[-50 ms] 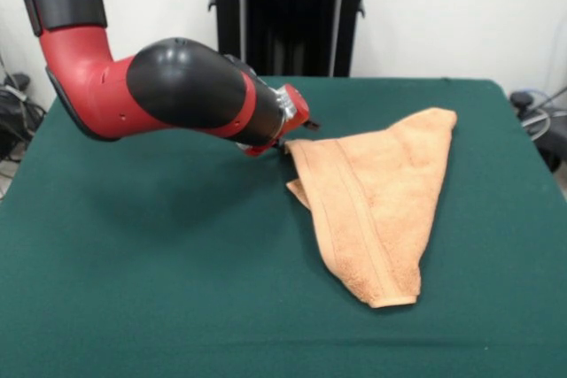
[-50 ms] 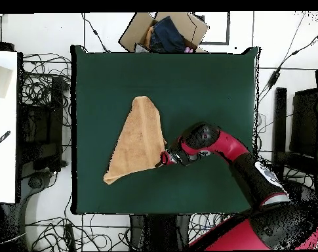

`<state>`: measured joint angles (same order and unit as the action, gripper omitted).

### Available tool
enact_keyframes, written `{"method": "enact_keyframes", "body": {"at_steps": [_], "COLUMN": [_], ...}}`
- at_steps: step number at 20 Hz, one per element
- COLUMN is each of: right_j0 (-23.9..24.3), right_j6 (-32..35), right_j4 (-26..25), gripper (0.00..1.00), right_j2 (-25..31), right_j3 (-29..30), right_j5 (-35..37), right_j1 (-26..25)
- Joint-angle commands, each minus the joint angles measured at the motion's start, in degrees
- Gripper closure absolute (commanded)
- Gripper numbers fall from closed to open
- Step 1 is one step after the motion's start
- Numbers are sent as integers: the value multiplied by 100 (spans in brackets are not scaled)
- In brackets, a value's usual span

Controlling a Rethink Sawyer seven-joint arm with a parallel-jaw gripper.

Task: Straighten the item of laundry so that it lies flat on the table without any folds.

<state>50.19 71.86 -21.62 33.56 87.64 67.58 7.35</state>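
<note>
Towel [image 1: 376, 205] lies on the table [image 1: 159, 263], right of centre in the front view. It is folded over into a rough triangle: one point far right, one point near, a third at the left where the gripper [image 1: 288, 142] meets it. A woven band runs along the left edge, and a second layer peeks out beneath it.

Gripper sits low at that left corner, touching or just beside the cloth. The gripper is spread, not closed or pinching the corner.

Handling, as judged: terry, soft and light, no stiffness. It will drape and drag rather than slide as a sheet, and the felt-like table cover probably grips it. Not fragile.

Best hold looks like the top layer's hemmed corner alone; taking both layers would move the fold without opening it. Peel the layer away across the fold line.
</note>
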Motion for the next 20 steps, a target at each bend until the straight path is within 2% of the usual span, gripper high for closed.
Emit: {"method": "enact_keyframes", "body": {"at_steps": [1,20], "right_j0": [-196,-389], "right_j6": [-559,-408], "right_j4": [-586,-523], "gripper": [0,0], "right_j2": [361,328], "right_j3": [-869,-974], "right_j5": [-1700,-1619], "right_j1": [-161,-128]}}
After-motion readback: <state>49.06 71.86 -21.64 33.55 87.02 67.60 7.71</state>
